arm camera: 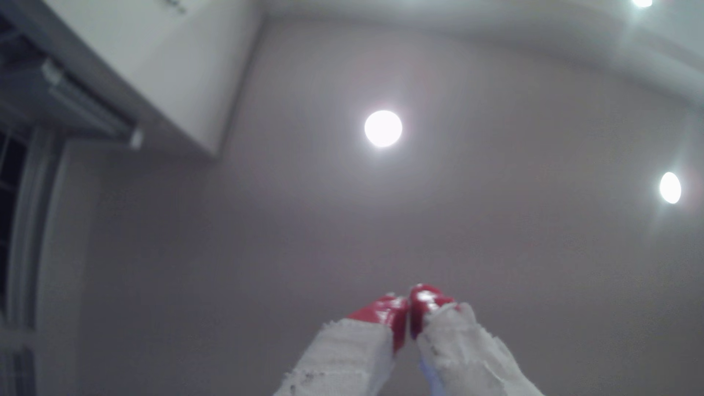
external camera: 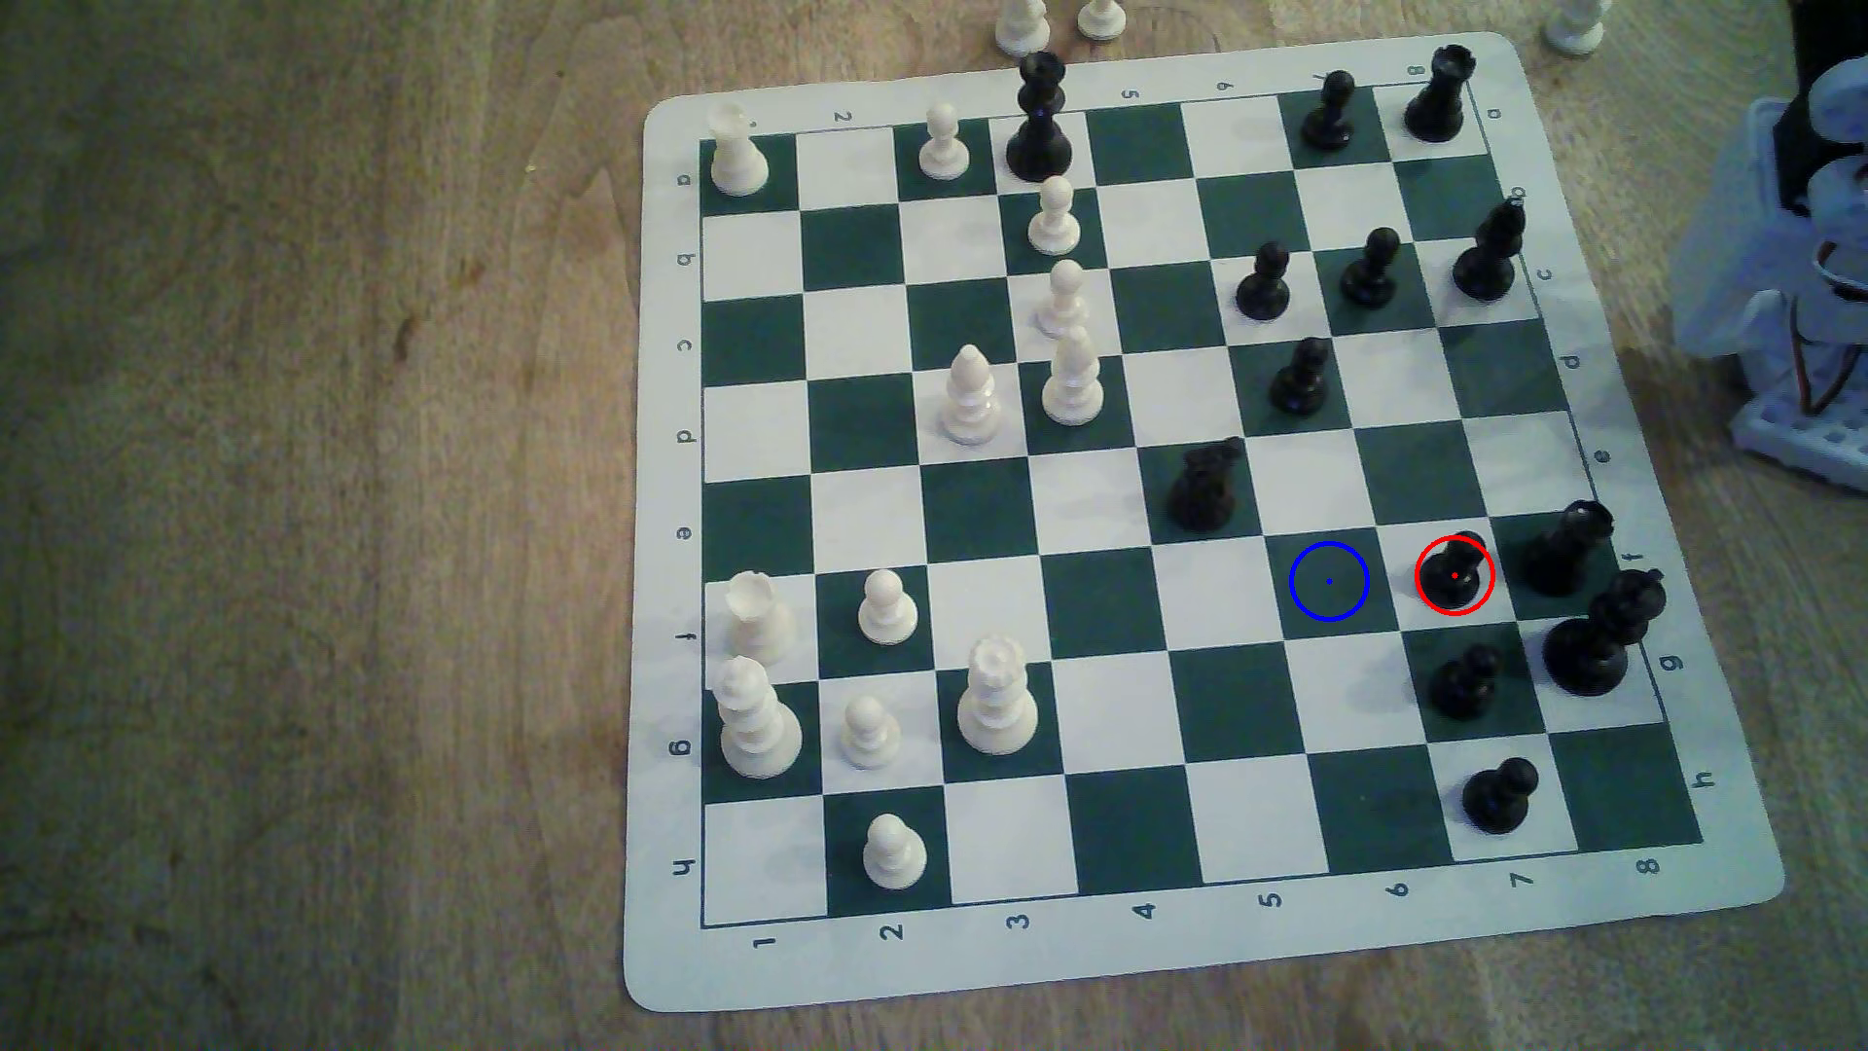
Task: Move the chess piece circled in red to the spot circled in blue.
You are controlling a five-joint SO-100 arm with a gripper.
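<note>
Black pawn [external camera: 1454, 576], red ring on it, sits on a white square in the lower right of the exterior view, upright, untouched. Blue-ringed dark green square [external camera: 1328, 581] is the next square over toward the exterior view's left, bare. Tight neighbours: a taller black piece [external camera: 1565, 551] just beside the pawn on the exterior view's right, a big black piece [external camera: 1602, 637] lower right of it, another black pawn [external camera: 1466, 684] on the square just below in frame. Black knight [external camera: 1205, 487] sits up and left of the target, apart from it.

Arm base [external camera: 1799, 263] is at the right edge of the exterior view, off the chess mat [external camera: 667, 970]. Gripper [arm camera: 408, 304] in the wrist view points up at the ceiling [arm camera: 457, 228], red-tipped fingertips [arm camera: 384, 310] pressed together, nothing between them.

Step, as I judge it: not started, arm parked, reach not begun. Next move likely calls for swinging the claw down over the board, spreading the jaws, then descending straight over the ringed pawn's head. Probably approach from the target side, where there's free room, to avoid knocking the taller neighbours. After that, a short lift and a one-square shift.
</note>
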